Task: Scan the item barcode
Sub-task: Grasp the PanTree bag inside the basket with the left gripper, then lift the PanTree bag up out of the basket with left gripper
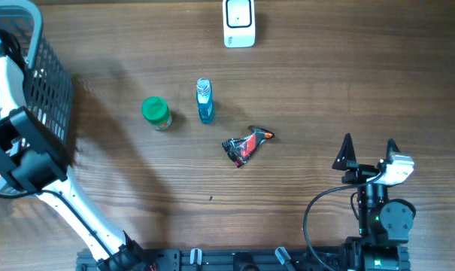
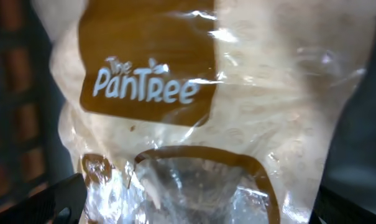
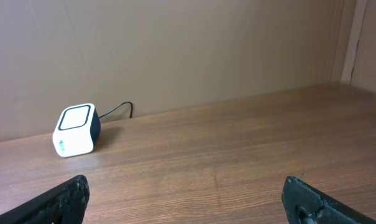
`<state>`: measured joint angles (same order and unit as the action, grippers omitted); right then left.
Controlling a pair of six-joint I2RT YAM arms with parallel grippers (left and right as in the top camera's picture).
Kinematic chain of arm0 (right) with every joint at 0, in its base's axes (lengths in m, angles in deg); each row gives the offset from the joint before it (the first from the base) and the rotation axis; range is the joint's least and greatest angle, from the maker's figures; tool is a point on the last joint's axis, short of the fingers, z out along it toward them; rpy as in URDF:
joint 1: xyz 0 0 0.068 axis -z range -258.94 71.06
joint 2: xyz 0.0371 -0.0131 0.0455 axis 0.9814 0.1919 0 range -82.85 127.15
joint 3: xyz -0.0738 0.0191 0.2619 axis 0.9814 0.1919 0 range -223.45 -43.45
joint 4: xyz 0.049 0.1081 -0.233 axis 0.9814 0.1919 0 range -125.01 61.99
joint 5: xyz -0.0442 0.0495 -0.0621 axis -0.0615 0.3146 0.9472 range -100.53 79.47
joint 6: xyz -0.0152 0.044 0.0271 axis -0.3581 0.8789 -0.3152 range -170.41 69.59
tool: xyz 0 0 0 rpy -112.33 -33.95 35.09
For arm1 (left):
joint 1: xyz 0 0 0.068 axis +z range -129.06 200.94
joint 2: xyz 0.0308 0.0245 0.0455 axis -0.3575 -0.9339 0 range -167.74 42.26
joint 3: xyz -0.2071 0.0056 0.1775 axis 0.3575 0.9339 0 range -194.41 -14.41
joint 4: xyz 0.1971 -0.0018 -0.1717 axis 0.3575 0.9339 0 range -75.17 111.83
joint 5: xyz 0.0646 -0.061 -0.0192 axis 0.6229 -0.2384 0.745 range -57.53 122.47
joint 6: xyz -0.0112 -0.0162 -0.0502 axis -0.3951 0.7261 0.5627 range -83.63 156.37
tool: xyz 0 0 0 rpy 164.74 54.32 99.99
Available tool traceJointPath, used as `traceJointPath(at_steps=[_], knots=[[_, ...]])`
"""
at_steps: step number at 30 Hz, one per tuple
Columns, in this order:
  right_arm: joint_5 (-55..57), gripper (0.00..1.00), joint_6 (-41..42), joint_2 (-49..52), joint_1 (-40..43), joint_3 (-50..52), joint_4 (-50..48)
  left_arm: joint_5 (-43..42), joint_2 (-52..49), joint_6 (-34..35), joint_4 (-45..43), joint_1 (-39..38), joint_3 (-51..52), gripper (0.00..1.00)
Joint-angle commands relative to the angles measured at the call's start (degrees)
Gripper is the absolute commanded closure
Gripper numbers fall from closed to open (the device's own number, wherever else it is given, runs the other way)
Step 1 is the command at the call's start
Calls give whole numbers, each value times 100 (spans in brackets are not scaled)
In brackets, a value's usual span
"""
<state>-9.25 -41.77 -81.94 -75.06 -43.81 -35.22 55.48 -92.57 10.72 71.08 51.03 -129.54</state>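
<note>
Since bag (image 2: 175,124) crowds left claw (image 2: 200,205) | fingertips (image 2: 57,202) cut off | basket (image 1: 50,75) half out-of-frame

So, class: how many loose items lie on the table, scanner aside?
3: a green-capped jar, a blue bottle beside it, a wrapper right of both. The basket may hide more.

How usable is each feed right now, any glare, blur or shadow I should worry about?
Left wrist: the plastic bag fills the frame, soft-focused, with glare streaks on the film; its logo is readable. Overhead: sharp, with a broad soft shadow beside the basket. Right wrist: the scanner is crisp, only the near fingertips blurred.
</note>
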Motion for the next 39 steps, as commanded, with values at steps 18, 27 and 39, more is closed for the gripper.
traceJointPath(at_steps=[18, 27, 39], knots=[[-76, 0, -111, -11, -17, 7, -20, 2258, -396, 1996, 706, 44, 387, 0], [-76, 0, -111, -11, -17, 7, -20, 2345, -396, 1368, -378, 44, 1670, 0], [-76, 0, -114, -11, -17, 7, -20, 1346, -393, 765, -833, -11, 1672, 86]])
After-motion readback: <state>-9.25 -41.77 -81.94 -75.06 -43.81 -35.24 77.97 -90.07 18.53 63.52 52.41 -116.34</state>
